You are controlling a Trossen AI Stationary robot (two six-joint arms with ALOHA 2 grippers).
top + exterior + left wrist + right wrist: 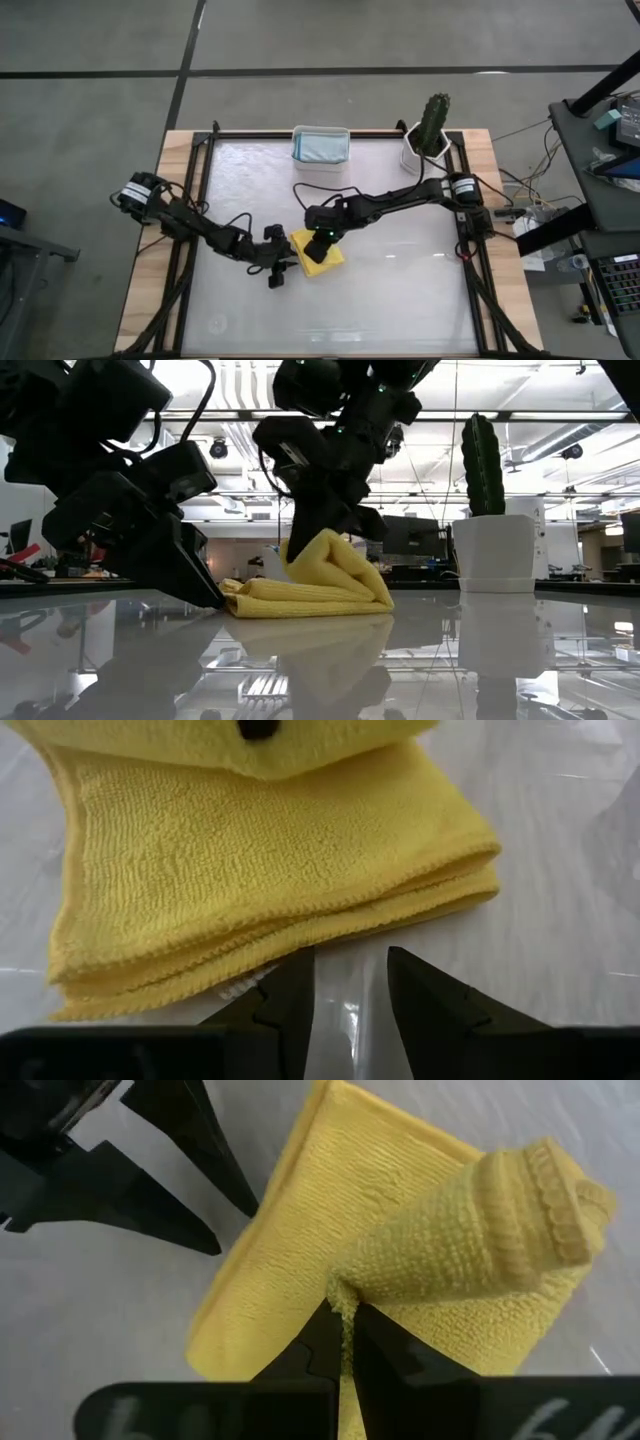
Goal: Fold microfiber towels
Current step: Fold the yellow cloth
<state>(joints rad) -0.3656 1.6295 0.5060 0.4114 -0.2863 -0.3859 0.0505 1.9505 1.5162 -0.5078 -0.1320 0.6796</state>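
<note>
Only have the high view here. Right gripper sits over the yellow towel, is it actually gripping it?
Observer: Yes. In the right wrist view the right gripper is shut on a pinched-up fold of the yellow towel.
Operator: Is the fold lifted or flat?
Observer: Lifted. The low view shows that fold raised into a hump above the rest of the towel, which lies on the table.
Operator: Left gripper, holding anything?
Observer: No. In the left wrist view the left gripper is open and empty, its fingertips just short of the towel's stacked folded edge.
</note>
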